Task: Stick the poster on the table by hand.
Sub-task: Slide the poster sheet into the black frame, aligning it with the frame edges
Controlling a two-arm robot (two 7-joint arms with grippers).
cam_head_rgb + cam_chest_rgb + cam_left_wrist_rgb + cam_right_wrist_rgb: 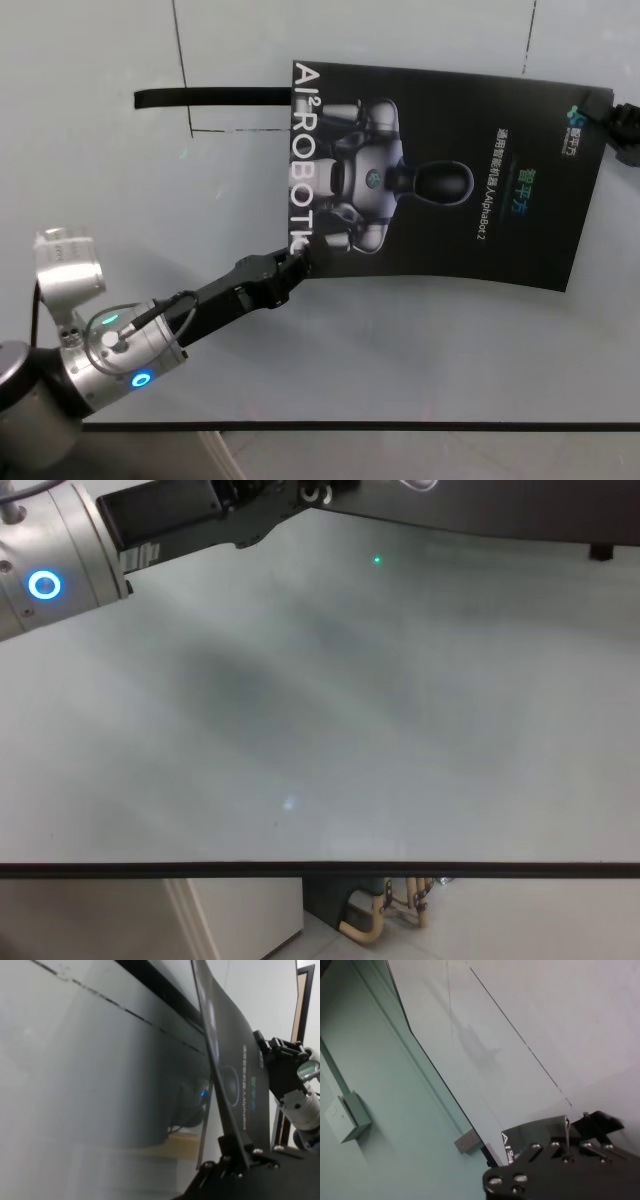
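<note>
The poster point(450, 180), a dark sheet with a silver robot and white "ROBOT" letters, hangs a little above the pale grey table point(400, 350), printed side up and slightly bowed. My left gripper point(300, 262) is shut on its near left corner; in the left wrist view its fingers point(235, 1152) clamp the sheet's edge point(235, 1060). My right gripper point(615, 128) is shut on the far right corner, and its own view shows it point(565, 1142) on the sheet point(530, 1135). The chest view shows the poster's near edge and the left arm's blue ring point(44, 585).
A black strip point(210, 97) lies on the table at the back left, beside thin dark lines point(185, 60). The table's dark front edge point(320, 870) runs across the bottom. The right gripper also shows far off in the left wrist view point(280, 1060).
</note>
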